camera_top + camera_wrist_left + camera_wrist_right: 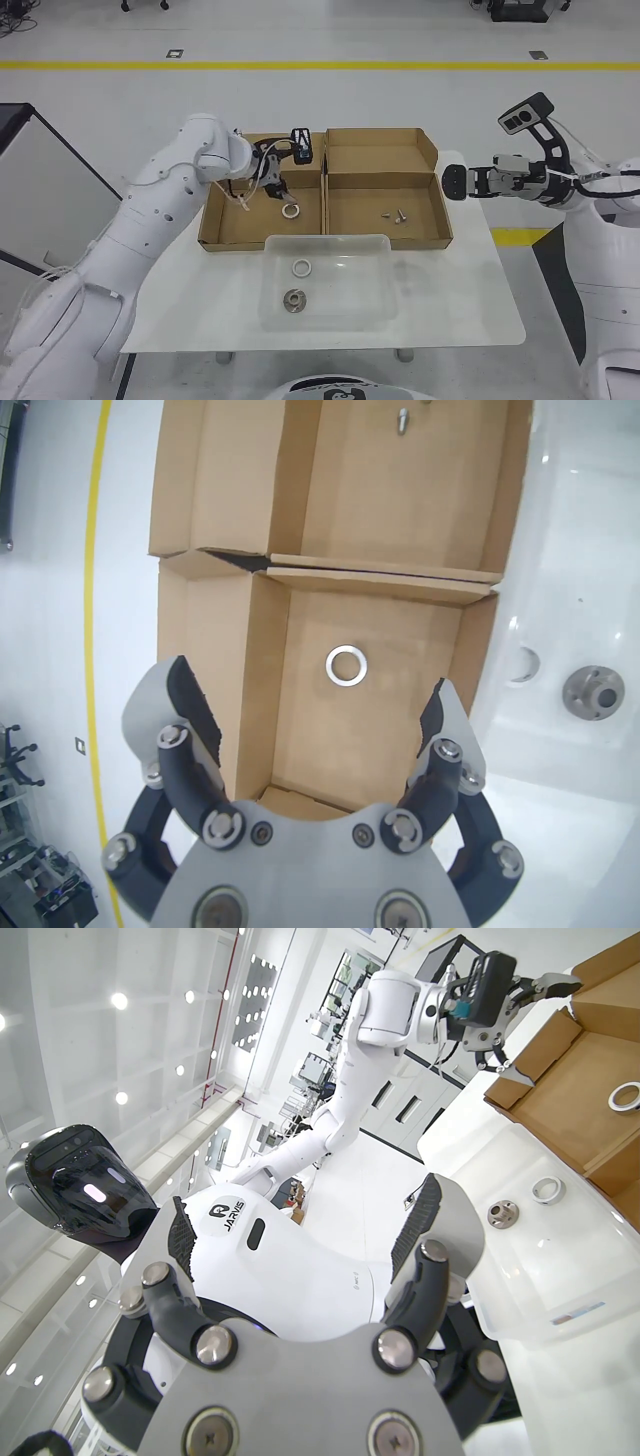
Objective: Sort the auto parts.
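At 6 o'clock on the surface (470, 310), a clear tub (370, 300) held a flanged hub (294, 299) and a white ring (302, 267). Beyond it, at 11 o'clock, the left box (225, 225) held a metal ring (290, 211), with the left end effector (262, 195) spread and empty above. At 1 o'clock the right box (420, 215) held bolts (395, 213). At 3 o'clock the right end effector (450, 182) was spread and empty.

Left pincer (310, 677) hangs spread above the left box (350, 745). The drop to its floor is open, with only a ring (330, 665) mid-floor. Cardboard walls hem every side, and a clear bin (370, 300) stands just beside the near wall. Right pincer (447, 182), spread, is outside the right box (380, 215).
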